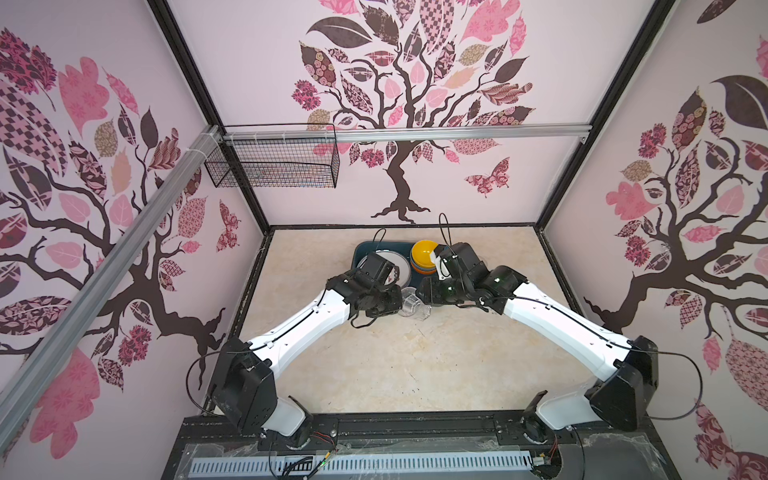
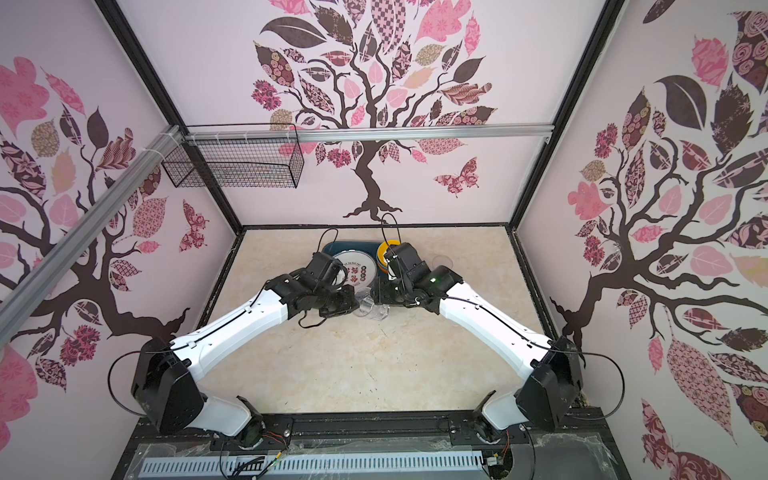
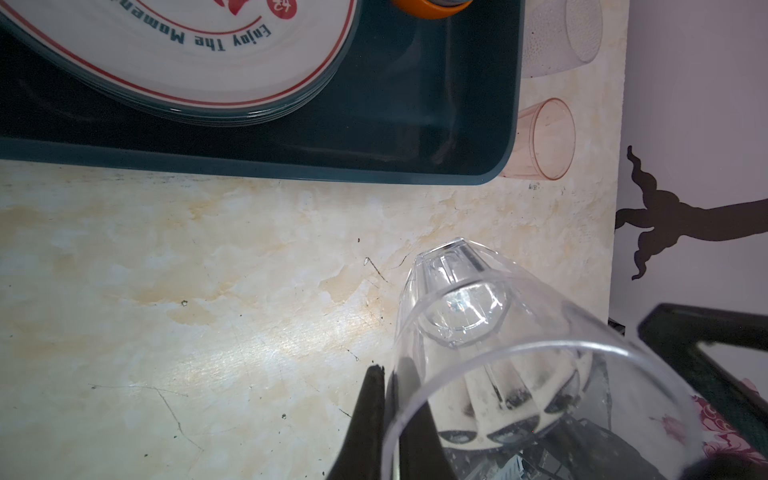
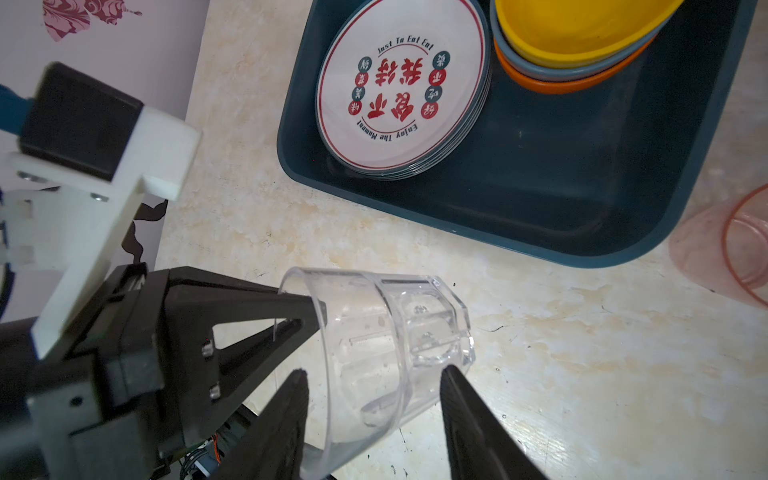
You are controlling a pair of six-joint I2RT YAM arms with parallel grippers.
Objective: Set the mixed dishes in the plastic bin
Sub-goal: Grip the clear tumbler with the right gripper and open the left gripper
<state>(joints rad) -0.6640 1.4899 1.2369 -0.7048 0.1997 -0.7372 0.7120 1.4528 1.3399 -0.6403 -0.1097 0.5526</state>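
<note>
My left gripper (image 3: 386,374) is shut on the rim of a clear cup (image 4: 395,340), one finger inside and one outside, and holds it on its side well above the table. My right gripper (image 4: 374,382) is open with its fingers either side of the cup's body. In both top views the cup (image 1: 411,305) hangs between the two wrists, just in front of the plastic bin (image 4: 540,187). The bin holds a stack of printed plates (image 4: 399,91) and nested yellow, blue and orange bowls (image 4: 573,33). A pinkish cup (image 3: 544,141) lies on the table beside the bin's corner.
A frosted cup (image 3: 561,37) lies on the table beyond the pinkish one, close to the side wall. A black wire basket (image 1: 274,162) hangs from the rail on the back wall. Walls close in the marbled tabletop (image 1: 395,365) on three sides.
</note>
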